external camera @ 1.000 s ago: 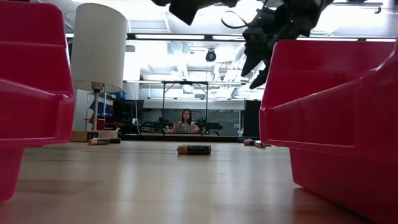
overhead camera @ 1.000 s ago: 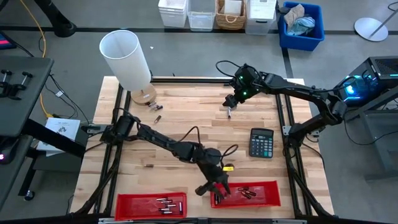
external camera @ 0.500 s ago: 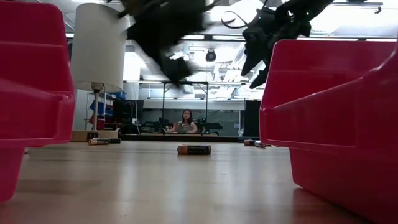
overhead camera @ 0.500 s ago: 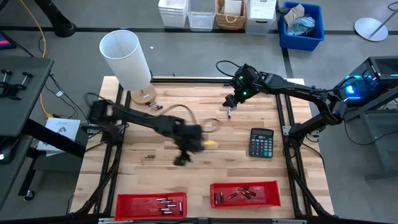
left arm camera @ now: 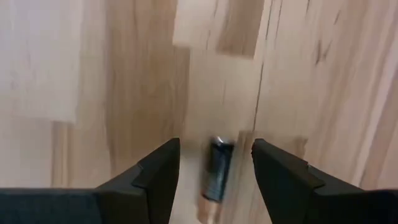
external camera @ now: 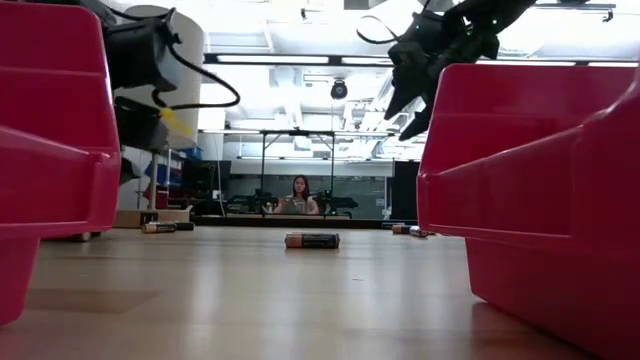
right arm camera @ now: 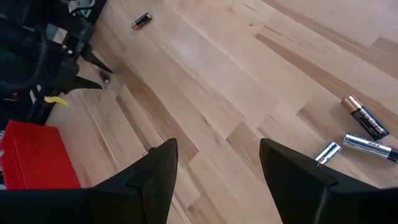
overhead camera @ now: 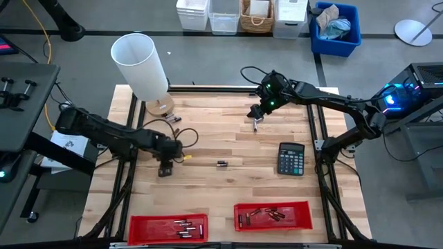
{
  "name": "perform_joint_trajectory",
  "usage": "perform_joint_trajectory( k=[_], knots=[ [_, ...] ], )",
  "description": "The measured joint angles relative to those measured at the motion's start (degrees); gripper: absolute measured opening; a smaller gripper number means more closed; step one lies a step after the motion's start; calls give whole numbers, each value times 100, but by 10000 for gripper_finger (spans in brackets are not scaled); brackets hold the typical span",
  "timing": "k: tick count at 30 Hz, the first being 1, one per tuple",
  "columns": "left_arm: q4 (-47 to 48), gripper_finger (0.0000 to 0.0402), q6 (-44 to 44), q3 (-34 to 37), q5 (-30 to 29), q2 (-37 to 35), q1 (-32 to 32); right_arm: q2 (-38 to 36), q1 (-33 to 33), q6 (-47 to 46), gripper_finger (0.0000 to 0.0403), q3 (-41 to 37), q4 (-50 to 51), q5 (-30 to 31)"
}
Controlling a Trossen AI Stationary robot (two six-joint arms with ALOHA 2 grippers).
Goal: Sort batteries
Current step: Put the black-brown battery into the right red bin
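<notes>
In the left wrist view my left gripper point(left arm camera: 215, 163) is open, pointing down at the wood, with a dark battery point(left arm camera: 217, 173) lying on the table between its fingers, untouched. In the high view that gripper point(overhead camera: 165, 168) is left of the table's middle. My right gripper point(overhead camera: 255, 119) is open and hovers over the far part of the table. A lone battery point(overhead camera: 221, 164) lies at mid-table and also shows in the low view point(external camera: 312, 240). More batteries point(overhead camera: 174, 120) lie by the lamp base. The right wrist view shows three batteries point(right arm camera: 363, 117) close together.
Two red trays holding batteries sit at the near edge, one on the left point(overhead camera: 168, 227) and one on the right point(overhead camera: 272, 216). A black calculator point(overhead camera: 291, 158) lies toward the right. A white-shaded lamp point(overhead camera: 142, 66) stands at the far left corner. A person point(external camera: 300, 193) sits far behind the table.
My left arm has swung quickly from above the right red tray toward the table's left and far side. It now hangs over a battery left of the middle. The mid-table battery and my right arm have stayed put.
</notes>
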State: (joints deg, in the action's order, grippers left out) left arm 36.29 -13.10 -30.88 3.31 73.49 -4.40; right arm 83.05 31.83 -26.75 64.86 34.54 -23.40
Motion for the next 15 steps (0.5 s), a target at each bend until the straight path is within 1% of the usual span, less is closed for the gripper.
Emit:
perform_joint_trajectory(
  k=[4,6,10,12,15],
  knots=[
    [-2,188,56,17,-102,118,0,0,0,6,222,0,-13,2],
    [3,188,18,-9,-221,288,0,0,-2,16,222,0,-13,2],
    [22,179,0,-52,-191,687,134,0,-2,26,222,0,-16,4],
    [28,158,22,-82,-190,809,167,0,-2,23,222,0,-15,13],
    [56,97,57,-94,-254,822,174,0,0,23,222,0,-15,24]
  ],
)
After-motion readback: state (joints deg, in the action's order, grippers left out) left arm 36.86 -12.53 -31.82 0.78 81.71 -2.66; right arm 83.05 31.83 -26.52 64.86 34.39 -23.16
